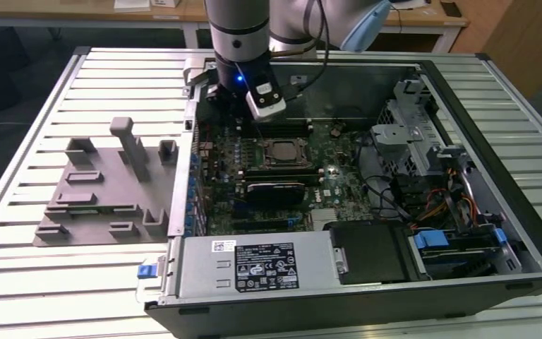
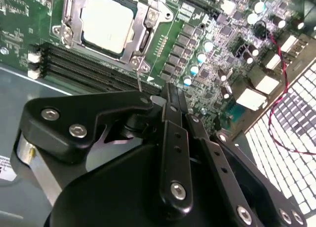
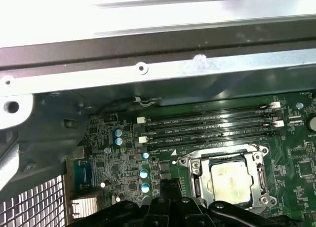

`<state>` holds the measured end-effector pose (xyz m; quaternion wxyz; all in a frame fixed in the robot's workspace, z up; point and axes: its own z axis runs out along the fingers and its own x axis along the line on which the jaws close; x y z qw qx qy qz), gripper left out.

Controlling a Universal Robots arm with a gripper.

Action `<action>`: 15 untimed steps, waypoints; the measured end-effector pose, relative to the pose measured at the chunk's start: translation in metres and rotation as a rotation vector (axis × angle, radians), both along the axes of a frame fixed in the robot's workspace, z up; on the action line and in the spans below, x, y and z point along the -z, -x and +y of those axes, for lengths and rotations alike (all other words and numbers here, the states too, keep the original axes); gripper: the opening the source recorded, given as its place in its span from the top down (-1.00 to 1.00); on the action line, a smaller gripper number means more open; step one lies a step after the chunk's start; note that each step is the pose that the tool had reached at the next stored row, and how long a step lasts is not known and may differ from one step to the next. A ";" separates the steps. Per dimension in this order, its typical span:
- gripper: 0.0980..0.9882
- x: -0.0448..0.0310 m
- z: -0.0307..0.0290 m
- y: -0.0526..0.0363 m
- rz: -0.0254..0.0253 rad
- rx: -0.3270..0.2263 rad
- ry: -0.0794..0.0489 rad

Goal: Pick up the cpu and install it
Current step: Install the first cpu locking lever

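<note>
Open computer case [image 1: 521, 233] lies on its side on a slatted metal table [image 1: 26, 282], motherboard [image 1: 332, 187] facing up. The arm comes down into the case near its far wall.

The gripper [image 1: 233, 116] hangs low over the board. In the second wrist view its linkages run in to one central bar and the gripper [image 2: 168, 91] looks closed, no gap, nothing held. The first wrist view has the dark tip of the gripper [image 3: 167, 187] just short of the socket frame.

The cpu [image 1: 281, 150] sits in the socket [image 1: 301, 164] mid-board. Its pale silver top is plain in both wrist views, cpu [image 2: 106, 22] and cpu [image 3: 229, 180], and the metal retention frame [image 2: 148, 34] surrounds it. It is apart from the gripper, not touching. In the exterior view the gripper is beyond it and a bit toward the exterior view's left, near the memory slots [image 1: 285, 128] that run along the socket's far side.

A long black module [image 1: 276, 189] lies on the near side of the socket. The grey plastic fixture [image 1: 101, 191] with upright blocks stands on the table outside the case, at the exterior view's left, well apart from the gripper. The power supply [image 1: 252, 265] fills the near end of the case.
</note>
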<state>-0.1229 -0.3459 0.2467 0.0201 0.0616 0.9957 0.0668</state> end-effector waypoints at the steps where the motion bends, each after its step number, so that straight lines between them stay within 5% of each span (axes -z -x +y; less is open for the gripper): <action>1: 0.98 0.0000 0.0000 0.0001 0.0000 0.000 -0.003; 4: 0.98 0.0001 -0.0001 0.0014 0.0001 0.000 -0.019; 10: 0.98 0.0002 -0.0002 0.0023 0.0001 -0.001 -0.087; 15: 0.98 0.0011 -0.0003 0.0027 -0.0001 -0.001 -0.101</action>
